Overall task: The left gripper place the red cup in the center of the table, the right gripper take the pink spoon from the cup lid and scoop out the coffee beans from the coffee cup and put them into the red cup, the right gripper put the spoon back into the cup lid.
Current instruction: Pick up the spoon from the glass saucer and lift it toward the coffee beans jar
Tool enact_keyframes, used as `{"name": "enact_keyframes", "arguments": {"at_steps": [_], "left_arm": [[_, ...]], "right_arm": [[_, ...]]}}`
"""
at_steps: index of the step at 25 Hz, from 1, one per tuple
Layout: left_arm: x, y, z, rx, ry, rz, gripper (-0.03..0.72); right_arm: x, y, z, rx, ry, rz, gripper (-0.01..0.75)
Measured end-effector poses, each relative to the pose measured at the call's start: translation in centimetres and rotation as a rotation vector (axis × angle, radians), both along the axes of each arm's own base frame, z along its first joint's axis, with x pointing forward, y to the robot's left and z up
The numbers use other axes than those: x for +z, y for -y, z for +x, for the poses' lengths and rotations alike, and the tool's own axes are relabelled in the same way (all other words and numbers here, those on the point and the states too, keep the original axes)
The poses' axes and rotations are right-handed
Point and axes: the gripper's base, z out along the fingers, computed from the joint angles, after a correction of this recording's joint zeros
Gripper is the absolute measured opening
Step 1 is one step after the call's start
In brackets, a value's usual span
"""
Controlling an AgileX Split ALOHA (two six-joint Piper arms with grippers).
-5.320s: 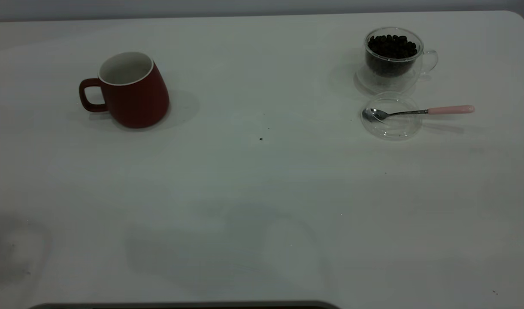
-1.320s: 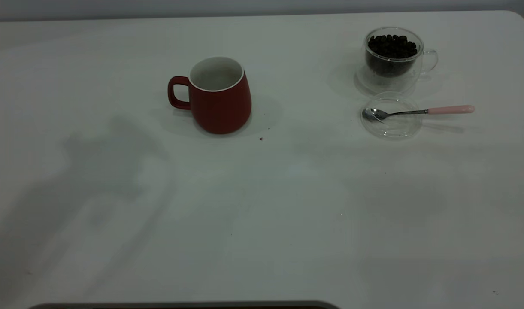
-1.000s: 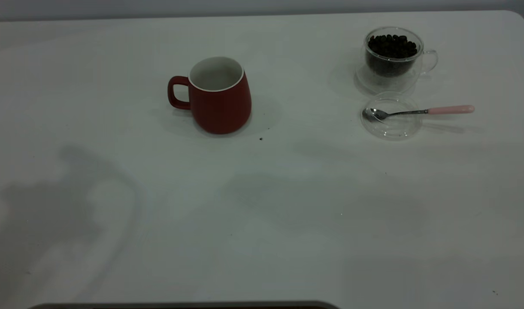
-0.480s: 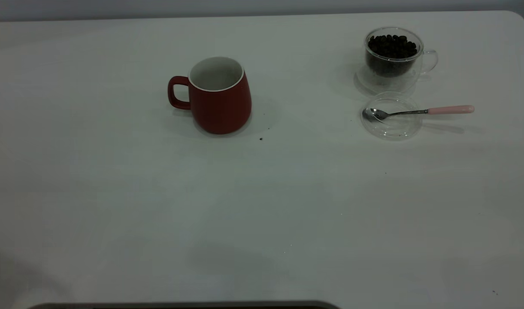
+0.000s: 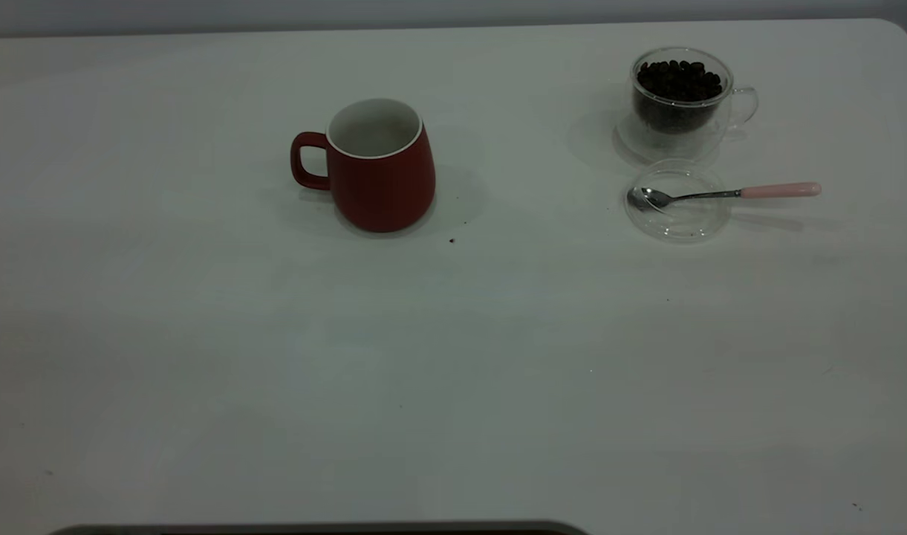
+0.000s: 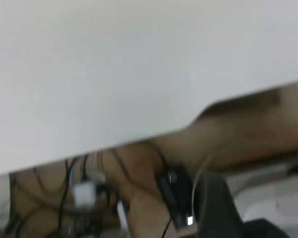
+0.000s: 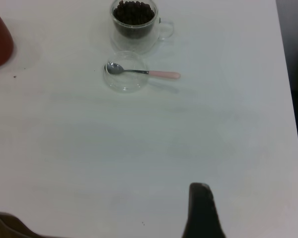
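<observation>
**Two cups and a spoon on the counter, both tools pulled back**

You have the near half of the counter (image 5: 453, 386) bare except for a few dark specks. In the right wrist view, one dark finger (image 7: 201, 210) of the right tool pokes up over the near counter edge; with only that one finger visible, you cannot tell whether the tool stands wide or narrow. It holds nothing and sits well apart from the spoon. In the left wrist view, you see only the counter's edge with cables and floor beyond it, plus a dark blurred shape at the corner, so you cannot tell the left tool's state either. Neither tool appears in the exterior view.

Farther back, near the middle of the counter, your red cup (image 5: 381, 167) stands upright, its handle turned toward the left arm's side and its white inside showing no beans. A small dark speck lies just beside its base.

Off toward the right arm's side, the cup lid (image 5: 676, 204) lies flat. The pink spoon (image 5: 728, 193) rests with its metal bowl in the lid and its pink handle reaching out past the rim, away from the red cup.

Farthest back, just behind the lid, the coffee cup (image 5: 683, 100) stands upright, filled nearly to its rim with the coffee beans (image 5: 678, 78).
</observation>
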Motion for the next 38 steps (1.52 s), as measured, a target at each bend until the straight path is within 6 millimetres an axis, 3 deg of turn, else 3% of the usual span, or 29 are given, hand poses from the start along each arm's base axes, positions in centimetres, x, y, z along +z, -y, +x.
{"name": "enact_keyframes", "arguments": {"at_steps": [9, 13, 18, 38], "left_arm": [[0.7, -1.4, -4.6, 0.006, 0.312, -0.098, 0.495], [0.5, -1.6, -5.9, 0.088, 0.398, -0.105, 0.495], [0.5, -1.5, -6.2, 0.182, 0.407, -0.088, 0.495], [0.5, -1.5, -6.2, 0.187, 0.407, -0.088, 0.495]], "right_arm": [[0.0, 0.0, 0.0, 0.0, 0.0, 0.0, 0.557], [0.0, 0.0, 0.0, 0.0, 0.0, 0.0, 0.557], [0.0, 0.0, 0.0, 0.0, 0.0, 0.0, 0.557], [0.0, 0.0, 0.0, 0.0, 0.0, 0.0, 0.557]]}}
